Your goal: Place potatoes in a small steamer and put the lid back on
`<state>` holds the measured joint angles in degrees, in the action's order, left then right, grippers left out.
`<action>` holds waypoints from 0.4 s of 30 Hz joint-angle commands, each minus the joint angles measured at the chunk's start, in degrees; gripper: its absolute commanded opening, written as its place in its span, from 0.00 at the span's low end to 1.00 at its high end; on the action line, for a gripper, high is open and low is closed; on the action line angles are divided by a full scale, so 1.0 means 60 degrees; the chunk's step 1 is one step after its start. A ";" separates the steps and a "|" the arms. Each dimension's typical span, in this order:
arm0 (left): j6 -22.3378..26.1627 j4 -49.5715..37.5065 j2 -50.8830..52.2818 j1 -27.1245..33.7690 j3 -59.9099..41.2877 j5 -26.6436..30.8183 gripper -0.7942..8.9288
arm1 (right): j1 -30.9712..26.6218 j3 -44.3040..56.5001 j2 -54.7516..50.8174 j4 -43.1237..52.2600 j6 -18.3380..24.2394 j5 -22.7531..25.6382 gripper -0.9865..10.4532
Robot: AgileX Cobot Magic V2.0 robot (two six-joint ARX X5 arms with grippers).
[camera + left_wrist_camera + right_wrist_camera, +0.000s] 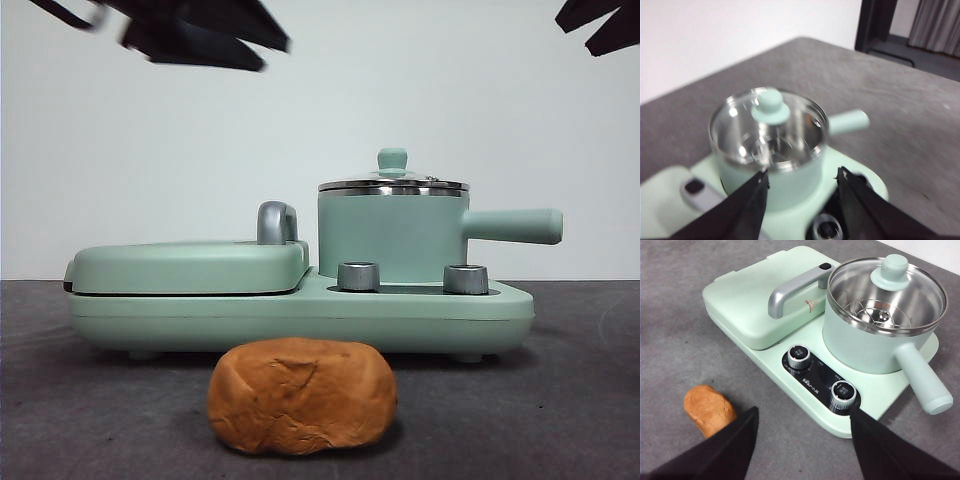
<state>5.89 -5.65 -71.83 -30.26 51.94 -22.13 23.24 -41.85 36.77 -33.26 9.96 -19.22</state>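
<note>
Glass lid (771, 131) seated on small steamer (392, 240); left gripper (801, 181) high up, left of knob, fingers spread, empty. Potato (301, 395) left on surface; right gripper (804, 424) wide, empty.

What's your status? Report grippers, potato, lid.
Left gripper open, high up to the left of the lid, not touching. Right gripper open, high, holding nothing. Potato on the table, in front of the cooker. Lid shut on the steamer, blocking loading.

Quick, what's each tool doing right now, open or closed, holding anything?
Left tool: open, empty, high up to the left of the lid on the small steamer.
Right tool: open, empty, high up on the right.
</note>
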 commanded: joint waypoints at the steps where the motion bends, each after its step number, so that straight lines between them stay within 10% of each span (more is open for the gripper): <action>1: -0.0186 -0.1118 -0.0823 -0.0321 0.0357 0.0568 0.31 | 0.0058 -0.0164 0.0033 0.0135 -0.0313 0.0036 0.34; 12: -0.0171 -0.1759 -0.3803 -0.0816 0.2375 0.0976 0.32 | 0.0058 -0.0164 0.0033 0.0135 -0.0426 0.0036 0.34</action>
<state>5.08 -15.51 -93.21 -34.63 64.18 -16.43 23.24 -41.85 36.77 -33.01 8.25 -19.22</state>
